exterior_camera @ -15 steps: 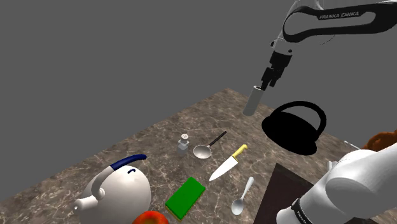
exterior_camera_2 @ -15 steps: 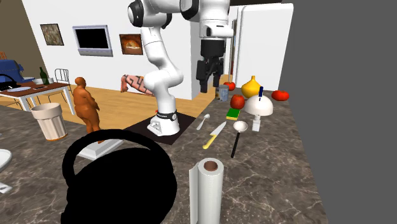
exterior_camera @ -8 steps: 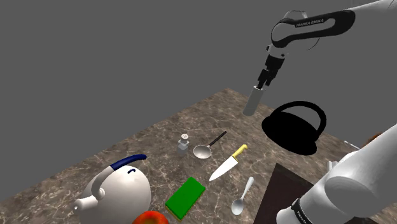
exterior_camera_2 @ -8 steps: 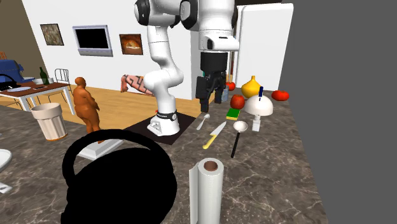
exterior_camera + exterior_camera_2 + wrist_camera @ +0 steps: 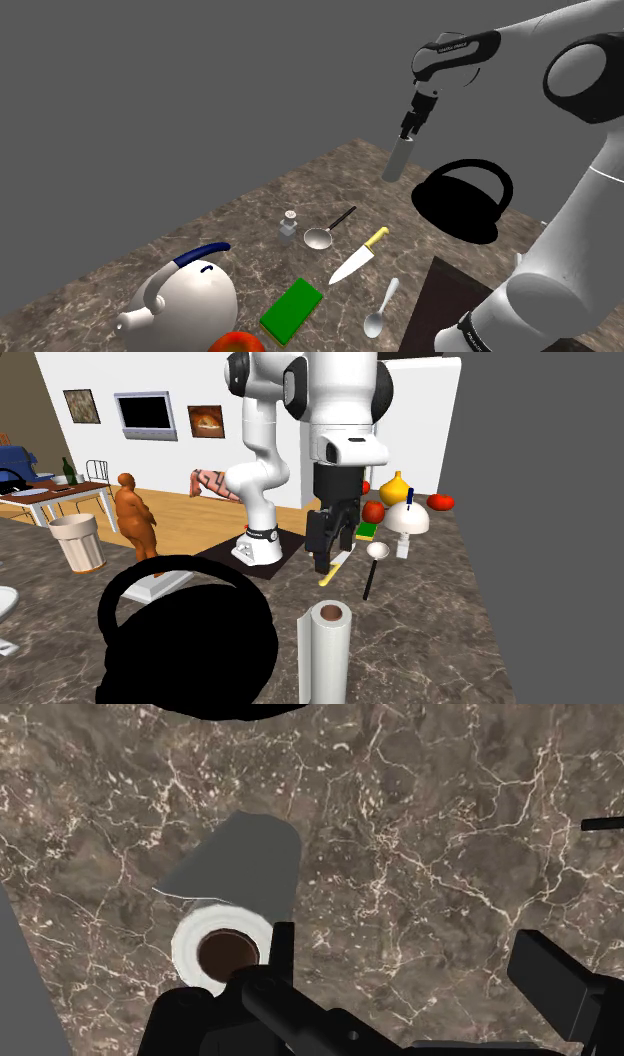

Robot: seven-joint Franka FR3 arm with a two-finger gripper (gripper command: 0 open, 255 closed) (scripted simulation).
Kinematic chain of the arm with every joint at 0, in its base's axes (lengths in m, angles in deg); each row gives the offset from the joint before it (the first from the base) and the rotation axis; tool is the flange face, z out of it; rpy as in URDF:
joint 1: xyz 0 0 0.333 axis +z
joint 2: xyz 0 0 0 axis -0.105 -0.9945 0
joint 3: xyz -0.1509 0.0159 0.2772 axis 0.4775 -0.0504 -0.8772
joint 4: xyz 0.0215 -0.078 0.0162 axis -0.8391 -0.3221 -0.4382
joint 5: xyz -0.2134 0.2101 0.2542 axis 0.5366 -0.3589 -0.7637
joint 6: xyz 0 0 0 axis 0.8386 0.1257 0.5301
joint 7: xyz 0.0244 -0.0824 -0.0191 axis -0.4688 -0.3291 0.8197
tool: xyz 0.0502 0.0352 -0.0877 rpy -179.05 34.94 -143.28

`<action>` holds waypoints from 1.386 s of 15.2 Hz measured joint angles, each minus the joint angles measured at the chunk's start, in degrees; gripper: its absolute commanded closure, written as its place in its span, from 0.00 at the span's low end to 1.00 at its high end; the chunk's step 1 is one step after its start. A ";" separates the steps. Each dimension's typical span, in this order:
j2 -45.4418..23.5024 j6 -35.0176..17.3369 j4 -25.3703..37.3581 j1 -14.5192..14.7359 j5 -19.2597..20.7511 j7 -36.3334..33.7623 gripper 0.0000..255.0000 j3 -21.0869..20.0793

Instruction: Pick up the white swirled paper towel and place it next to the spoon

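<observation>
Paper towel roll point(image 5: 327, 655) is standing upright on the marble desk point(image 5: 430, 622), right up front in the second exterior view. It's just beside a big pure-black shape with a loop handle point(image 5: 190, 642). End effector point(image 5: 329, 560) hangs over the desk a bit behind the roll, fingers spread apart, nothing in them. From the wrist view, one finger point(image 5: 282, 944) shows just beside the roll's brown core. Further back are the yellow-handled knife point(image 5: 358, 257) and the spoon point(image 5: 383, 307), both well apart from the roll.
</observation>
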 measured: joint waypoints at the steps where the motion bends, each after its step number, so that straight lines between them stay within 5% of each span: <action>1: -2.69 0.51 3.09 -0.75 -1.22 1.19 0.00 0.13; 8: -16.61 1.74 17.97 -6.12 -7.18 6.79 0.00 -0.35; 21: -19.12 -2.57 16.07 -6.65 -8.29 7.62 0.00 -0.84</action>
